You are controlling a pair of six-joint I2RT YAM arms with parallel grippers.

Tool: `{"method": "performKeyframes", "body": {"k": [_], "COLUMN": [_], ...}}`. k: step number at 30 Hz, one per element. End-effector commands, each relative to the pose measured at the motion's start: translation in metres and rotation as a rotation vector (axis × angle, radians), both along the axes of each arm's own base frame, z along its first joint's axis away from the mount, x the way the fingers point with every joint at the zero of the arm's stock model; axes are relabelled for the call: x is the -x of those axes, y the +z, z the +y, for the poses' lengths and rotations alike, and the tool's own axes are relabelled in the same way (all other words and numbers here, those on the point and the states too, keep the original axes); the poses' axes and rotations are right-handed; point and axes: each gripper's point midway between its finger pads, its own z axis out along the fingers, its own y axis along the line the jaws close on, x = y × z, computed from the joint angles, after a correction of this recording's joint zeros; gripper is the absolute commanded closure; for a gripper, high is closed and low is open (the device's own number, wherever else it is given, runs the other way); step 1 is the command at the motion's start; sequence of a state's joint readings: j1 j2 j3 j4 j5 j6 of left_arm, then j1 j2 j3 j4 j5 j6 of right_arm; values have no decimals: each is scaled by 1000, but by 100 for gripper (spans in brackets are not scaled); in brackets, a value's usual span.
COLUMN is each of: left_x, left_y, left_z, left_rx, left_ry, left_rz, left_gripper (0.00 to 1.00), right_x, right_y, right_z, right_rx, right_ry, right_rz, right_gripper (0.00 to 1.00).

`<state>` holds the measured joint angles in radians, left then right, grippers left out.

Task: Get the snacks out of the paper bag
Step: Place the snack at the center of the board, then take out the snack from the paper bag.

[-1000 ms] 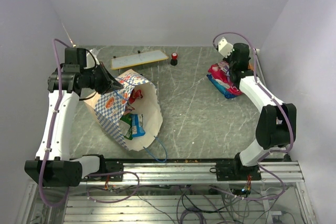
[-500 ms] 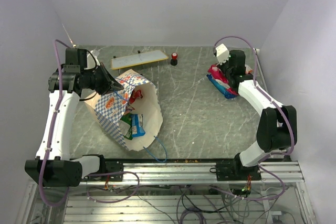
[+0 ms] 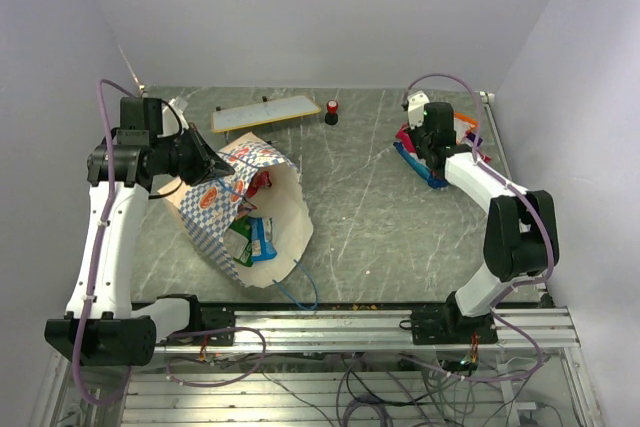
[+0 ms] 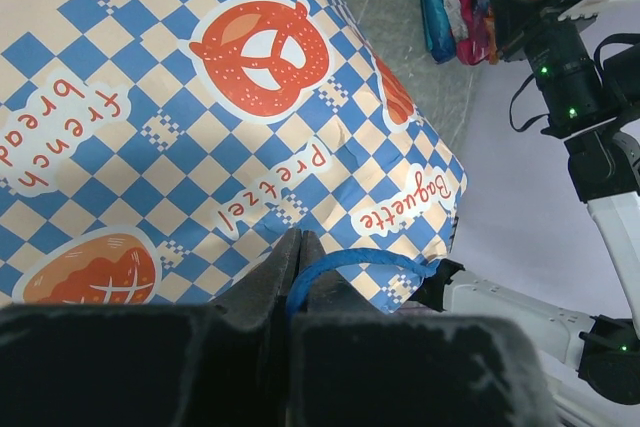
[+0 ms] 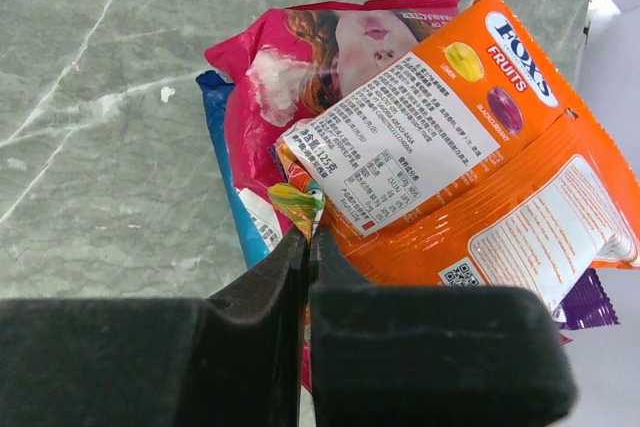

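**Paper bag** point(image 3: 215, 202) — blue-and-white checkered, lying on its side at the left of the table point(image 3: 370, 207), mouth open toward the near edge. A green packet point(image 3: 241, 239) and a blue-and-white packet point(image 3: 262, 237) lie inside.

**Left claw** point(image 4: 297, 247) — clenched on the bag's blue cord handle point(image 4: 350, 260).

**Right claw** point(image 5: 305, 239) — clenched, tips at the corner of a yellow-green wrapper point(image 5: 297, 202); cannot tell whether it is pinched.

**Pile outside the bag, far right** — orange packet point(image 5: 450, 137), magenta packet point(image 5: 300, 57) and blue packet point(image 5: 228, 177), overlapping.
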<state>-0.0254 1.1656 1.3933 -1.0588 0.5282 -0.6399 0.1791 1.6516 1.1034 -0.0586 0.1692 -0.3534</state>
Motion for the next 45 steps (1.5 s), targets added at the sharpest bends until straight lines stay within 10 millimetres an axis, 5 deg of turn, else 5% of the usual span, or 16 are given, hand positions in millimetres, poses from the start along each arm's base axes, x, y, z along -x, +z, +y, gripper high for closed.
{"method": "performKeyframes", "body": {"k": [1,7,11,15,21,26,31,37,45], "left_x": [3,4,3,6,10,10,9,10,17], "left_y": [2,0,-1,-3,-7,-6,0,3,9], "left_z": [-5,-6,-7,-7,-6,-5,-4,-3,-1], "left_rx": [23,28,33,34,31,28,27,25,22], "left_ry": [-25,-26,-29,-26,-21,-15,-4,14,21], "left_rz": [-13,-12,-11,-6,1,3,-11,-14,-16], "left_gripper": [93,93,93,93,93,93,93,93,93], "right_x": [2,14,39,82,202,260,292,299,253], "right_y": [-1,51,79,71,80,76,63,61,59], "right_z": [-6,4,45,111,240,265,298,364,445], "right_rx": [-10,-61,-227,-422,-576,-538,-377,-210,-94], "right_ry": [-61,6,198,451,1000,1187,1407,1581,1570], "right_rz": [11,-110,-195,-198,-186,-238,-259,-398,-595], "right_gripper": [98,58,43,39,37,34,33,34,35]}}
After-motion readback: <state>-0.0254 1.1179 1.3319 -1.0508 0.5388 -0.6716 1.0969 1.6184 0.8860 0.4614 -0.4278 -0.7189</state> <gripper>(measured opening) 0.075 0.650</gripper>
